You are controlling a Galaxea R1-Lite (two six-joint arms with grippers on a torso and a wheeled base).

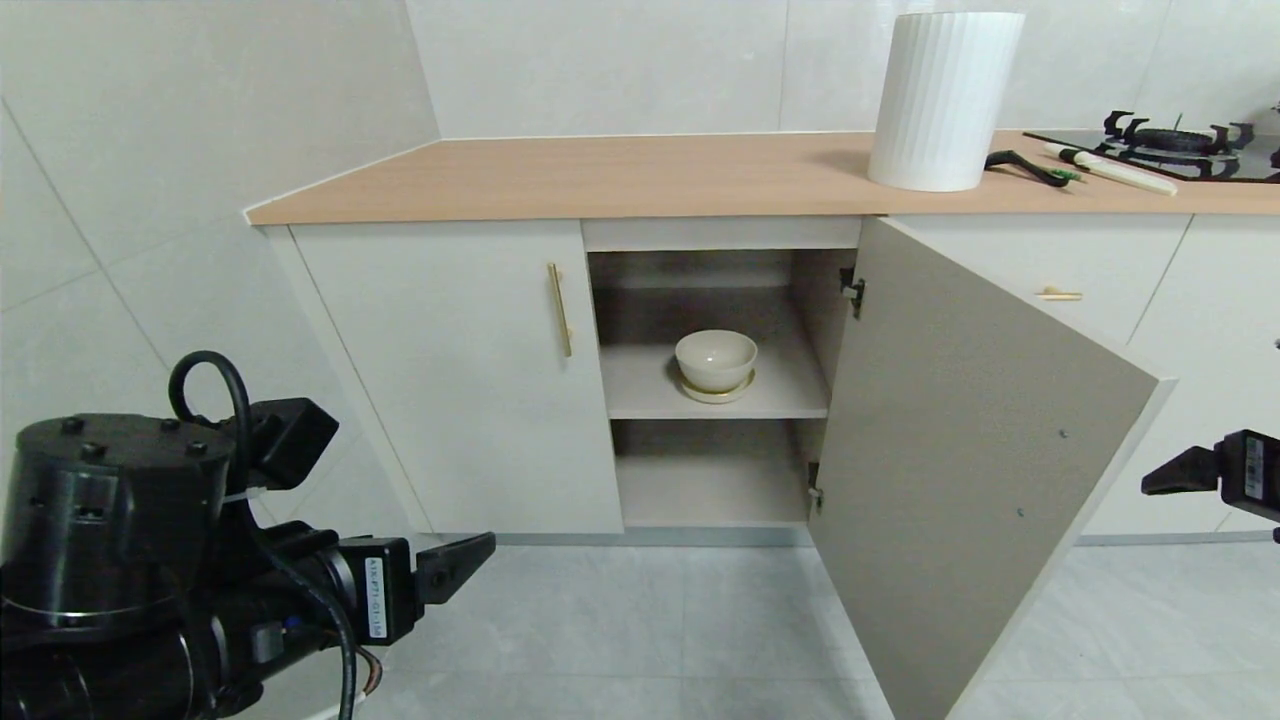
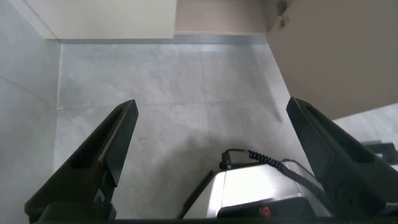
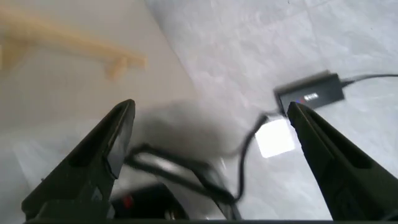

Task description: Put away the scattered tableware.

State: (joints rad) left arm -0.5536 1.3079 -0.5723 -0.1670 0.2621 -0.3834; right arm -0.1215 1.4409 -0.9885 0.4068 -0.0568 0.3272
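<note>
1. L gripper (image 2: 210,106): fingers spread wide with nothing btwn them, as the L wrist view makes plain. It hangs low over grey floor tiles (image 2: 186,81).
2. R gripper (image 3: 210,107): fingers likewise wide apart & empty in the R wrist view. A gold pull (image 3: 74,43) on a pale cabinet front lies behind it, and a small black box (image 3: 310,93) w/ cable sits on the floor.
3. Head view places both: L gripper low at the left, R gripper at the far right past the open door. Each is well apart from the bowl.
4. Bowl (image 1: 715,358): cream, upright on a small plate (image 1: 715,396), on the middle shelf (image 1: 640,385) of the open cabinet, seen from the head cam.
5. Cabinet door (image 1: 980,450) is swung wide to the right. The left-hand door (image 1: 460,370) is shut, w/ a gold bar handle (image 1: 560,310).
6. Worktop (image 1: 600,175): a white ribbed vase (image 1: 945,100) stands near the front edge. Just beside it lie a black-handled tool (image 1: 1025,165) & a pale long utensil (image 1: 1110,168), w/ a gas hob (image 1: 1170,140) at the far right.
</note>
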